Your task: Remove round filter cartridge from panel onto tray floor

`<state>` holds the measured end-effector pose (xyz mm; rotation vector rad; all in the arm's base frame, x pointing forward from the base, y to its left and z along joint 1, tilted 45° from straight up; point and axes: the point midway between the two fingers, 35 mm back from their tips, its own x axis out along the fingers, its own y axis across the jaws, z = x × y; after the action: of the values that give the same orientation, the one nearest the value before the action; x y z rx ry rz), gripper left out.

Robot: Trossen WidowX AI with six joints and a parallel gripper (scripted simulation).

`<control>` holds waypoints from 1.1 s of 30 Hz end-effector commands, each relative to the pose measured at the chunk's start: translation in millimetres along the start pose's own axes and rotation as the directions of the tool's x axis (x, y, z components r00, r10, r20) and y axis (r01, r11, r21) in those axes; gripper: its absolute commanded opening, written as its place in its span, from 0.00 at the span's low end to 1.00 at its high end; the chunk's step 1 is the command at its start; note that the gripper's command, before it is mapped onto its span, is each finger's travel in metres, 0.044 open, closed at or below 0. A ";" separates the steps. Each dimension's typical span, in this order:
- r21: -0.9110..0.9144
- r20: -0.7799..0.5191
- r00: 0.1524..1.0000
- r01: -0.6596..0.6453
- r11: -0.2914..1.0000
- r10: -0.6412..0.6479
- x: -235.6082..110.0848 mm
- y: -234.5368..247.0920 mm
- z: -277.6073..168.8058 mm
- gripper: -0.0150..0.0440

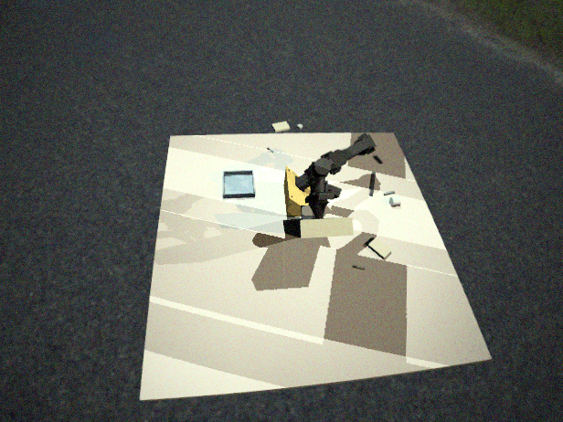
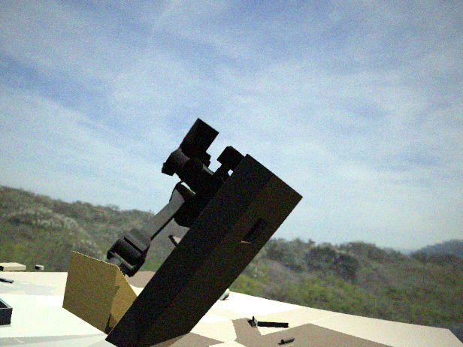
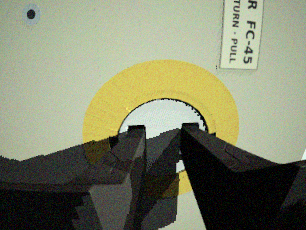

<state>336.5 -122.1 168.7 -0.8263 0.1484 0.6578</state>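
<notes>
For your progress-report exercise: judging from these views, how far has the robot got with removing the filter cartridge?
Done: the gripper has reached the service panel, and its fingers are shut on the pale cartridge inside the yellow ring.
In hand: working it loose; the label appears rotated in the wrist view.
Left: the cartridge is not yet out. Carrying it to the tray, releasing it and backing away all remain.
</notes>
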 end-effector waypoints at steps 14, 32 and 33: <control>0.000 -0.007 1.000 -0.010 1.000 0.010 7.7 -0.5 0.3 0.25; 0.000 -0.007 1.000 -0.010 1.000 0.010 7.7 -0.5 0.3 0.25; 0.000 -0.007 1.000 -0.010 1.000 0.010 7.7 -0.5 0.3 0.25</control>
<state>336.7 -122.7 168.6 -0.8082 0.1561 0.6526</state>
